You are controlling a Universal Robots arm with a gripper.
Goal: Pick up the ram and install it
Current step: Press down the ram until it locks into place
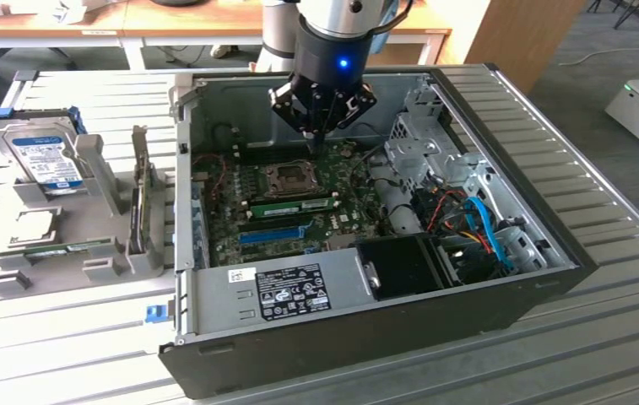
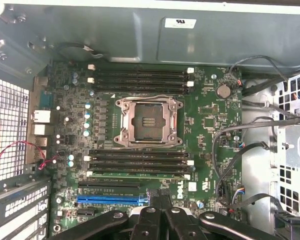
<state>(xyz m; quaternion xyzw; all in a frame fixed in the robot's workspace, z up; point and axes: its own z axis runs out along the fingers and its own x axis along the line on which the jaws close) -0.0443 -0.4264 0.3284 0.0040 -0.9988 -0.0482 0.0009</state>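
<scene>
Ram (image 2: 140, 175), a thin green stick, sits seated in one of the motherboard's (image 2: 210, 135) slots just beside the empty CPU socket (image 2: 149, 121), inside the open computer case (image 1: 331, 321) on the slatted table (image 1: 589, 354). Above the board, the gripper (image 1: 316, 139) hangs with its fingers pressed together and holds nothing, its tip over the slots on the near side of the socket.

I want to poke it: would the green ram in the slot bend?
The ram is probably stiff: a thin straight board. Likely light, being so slim. It stands on edge in the motherboard, so sideways pushes might snap it.
</scene>
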